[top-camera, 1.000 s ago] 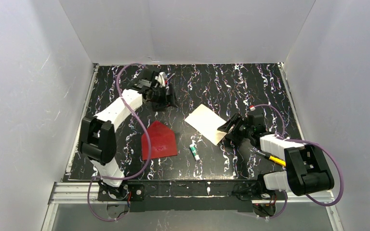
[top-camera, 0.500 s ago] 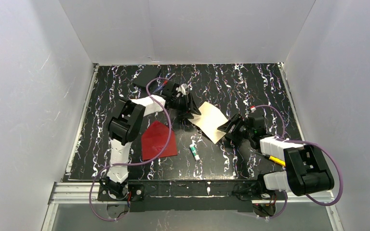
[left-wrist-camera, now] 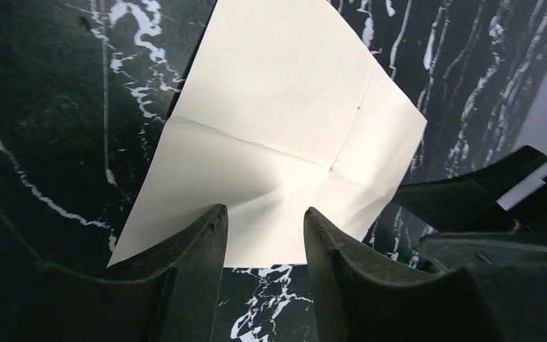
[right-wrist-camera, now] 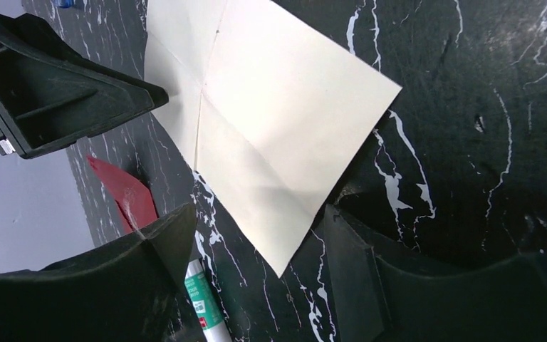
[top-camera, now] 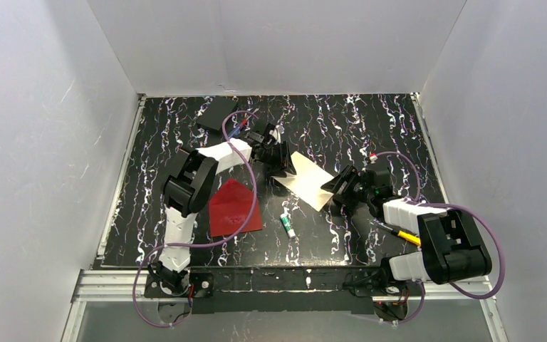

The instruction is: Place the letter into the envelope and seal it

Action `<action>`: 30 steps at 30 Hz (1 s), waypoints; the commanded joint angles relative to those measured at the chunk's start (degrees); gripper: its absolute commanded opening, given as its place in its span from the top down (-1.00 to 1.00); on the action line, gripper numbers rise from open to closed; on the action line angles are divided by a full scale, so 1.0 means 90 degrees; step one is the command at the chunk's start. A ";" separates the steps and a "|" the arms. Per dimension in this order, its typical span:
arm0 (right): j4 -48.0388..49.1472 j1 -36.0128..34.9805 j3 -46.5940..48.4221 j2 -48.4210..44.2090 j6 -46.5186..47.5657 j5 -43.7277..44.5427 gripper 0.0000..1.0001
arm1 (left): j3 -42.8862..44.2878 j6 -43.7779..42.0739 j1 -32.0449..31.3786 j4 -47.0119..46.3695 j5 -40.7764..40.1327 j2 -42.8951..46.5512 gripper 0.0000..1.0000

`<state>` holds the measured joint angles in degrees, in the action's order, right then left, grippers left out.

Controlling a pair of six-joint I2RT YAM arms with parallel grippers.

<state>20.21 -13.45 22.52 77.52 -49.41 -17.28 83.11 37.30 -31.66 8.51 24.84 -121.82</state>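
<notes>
Your left gripper [left-wrist-camera: 263, 214] straddles the 10 o'clock edge of the letter [left-wrist-camera: 278, 107], jaws narrowly apart; contact looks uncertain. Your right gripper [right-wrist-camera: 260, 214] gapes wide at its 3 o'clock corner.

The left gripper [top-camera: 283, 158] has swung away from the black card [top-camera: 217, 114] at the back. It now straddles the letter's [top-camera: 312, 179] edge, jaws apart.

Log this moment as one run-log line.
left hand: open, at far-left edge of letter | right hand: open, at its near-right edge | letter: flat, not gripped | envelope: lying apart, flap open
</notes>
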 commanded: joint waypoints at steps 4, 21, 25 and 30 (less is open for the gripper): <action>0.0105 0.0040 0.0295 -0.0546 0.0053 0.0000 -0.51 | 0.0456 -0.0789 -0.0047 0.1944 -0.1634 -0.0229 0.14; -0.0659 0.0020 0.0363 -0.0082 -0.0818 -0.0030 -0.39 | 0.0738 -0.0704 -0.0047 0.2282 -0.1325 -0.0485 0.18; -0.0383 -0.0025 0.0339 0.0255 -0.0976 -0.0095 -0.28 | 0.0806 -0.0650 -0.0047 0.2432 -0.1349 -0.0546 0.23; 0.0138 -0.0038 0.0189 0.0752 -0.1071 -0.0026 -0.23 | 0.0861 -0.0581 -0.0047 0.2561 -0.1352 -0.0618 0.26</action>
<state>15.70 -13.58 25.69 81.10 -57.39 -17.72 91.72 32.42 -32.25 24.14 15.73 -123.74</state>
